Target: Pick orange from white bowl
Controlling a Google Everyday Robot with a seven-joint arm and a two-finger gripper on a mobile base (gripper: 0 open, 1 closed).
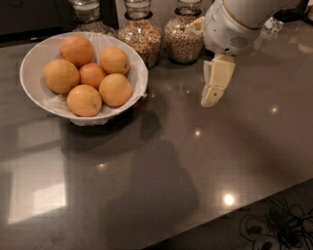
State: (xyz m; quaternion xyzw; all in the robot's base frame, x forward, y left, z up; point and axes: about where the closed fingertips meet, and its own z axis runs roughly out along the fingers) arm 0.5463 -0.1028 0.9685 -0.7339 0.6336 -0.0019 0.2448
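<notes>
The white bowl (35,57) with a crinkled liner stands at the back left of the dark counter. Several pale oranges lie in it, among them one at the front (84,100), one at the right (115,90) and one at the back (77,50). A smaller, redder fruit (93,74) sits in the middle. My gripper (213,95) hangs point-down over the counter, well to the right of the bowl and in front of the jars. It holds nothing and touches nothing.
Three glass jars of grain stand along the back: one behind the bowl (88,12), one beside it (141,35), and one next to my arm (182,38). The counter's front edge runs diagonally at the lower right, with cables (274,229) on the floor beyond.
</notes>
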